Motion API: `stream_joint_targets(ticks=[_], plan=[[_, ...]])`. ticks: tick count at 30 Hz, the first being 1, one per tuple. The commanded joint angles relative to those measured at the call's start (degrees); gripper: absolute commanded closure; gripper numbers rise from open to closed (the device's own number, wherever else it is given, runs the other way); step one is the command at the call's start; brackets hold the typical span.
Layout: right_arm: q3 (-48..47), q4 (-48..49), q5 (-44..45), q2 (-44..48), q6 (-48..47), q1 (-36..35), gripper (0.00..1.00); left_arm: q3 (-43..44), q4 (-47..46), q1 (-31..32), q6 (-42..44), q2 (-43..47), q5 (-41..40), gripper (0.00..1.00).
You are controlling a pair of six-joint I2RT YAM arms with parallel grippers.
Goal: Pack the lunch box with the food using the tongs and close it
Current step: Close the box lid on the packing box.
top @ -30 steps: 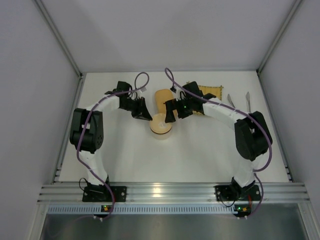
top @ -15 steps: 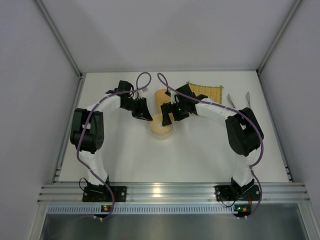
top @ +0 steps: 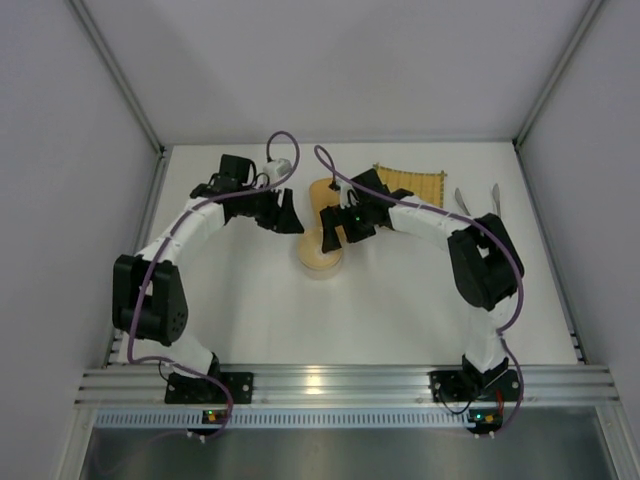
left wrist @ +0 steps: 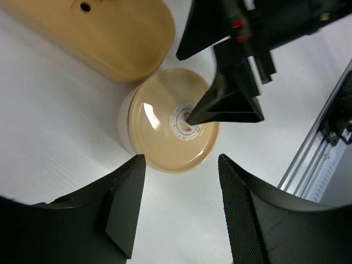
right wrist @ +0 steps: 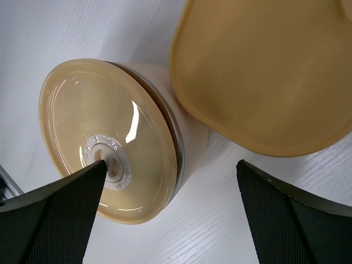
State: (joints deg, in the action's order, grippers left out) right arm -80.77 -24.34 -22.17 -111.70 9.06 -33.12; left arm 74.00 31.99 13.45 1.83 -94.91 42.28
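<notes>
On the white table (top: 400, 300) the yellow mat (top: 425, 183) lies upper right with the tongs (top: 495, 198) right of it, the oval box (top: 318, 200) sits just beside the round box (top: 318, 260) at centre, and there both grippers are empty, the right gripper (right wrist: 170, 165) spread wide, the left gripper (left wrist: 181, 162) less.

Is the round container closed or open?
Closed: the glossy tan lid sits on the round container, covering its whole top in both wrist views.

- White table (top: 400, 310), matte, filling the floor of the enclosure.
- Yellow woven mat (top: 422, 182), lying flat at the far right of the table.
- Aluminium rail (top: 330, 383) running along the near edge.
- Plain grey walls (top: 60, 150) on three sides.
</notes>
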Motion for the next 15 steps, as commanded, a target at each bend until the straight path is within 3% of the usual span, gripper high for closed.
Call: stream_joint_targets(ticks=[1,5,15], plan=[[0.1,-1.6,1.3,-3.2,-0.4,-0.8,0.01,-1.0,-2.3,2.8,12.4,4.6,1.0,0.4],[0.2,-1.2,-0.3,-3.3,0.2,-0.7,0.01,-3.0,-3.5,5.3,21.0,6.1,1.9,0.42],[0.8,-0.8,-3.7,-3.7,1.3,-0.5,0.01,-11.8,-17.0,10.5,26.8,6.8,-0.2,0.45]])
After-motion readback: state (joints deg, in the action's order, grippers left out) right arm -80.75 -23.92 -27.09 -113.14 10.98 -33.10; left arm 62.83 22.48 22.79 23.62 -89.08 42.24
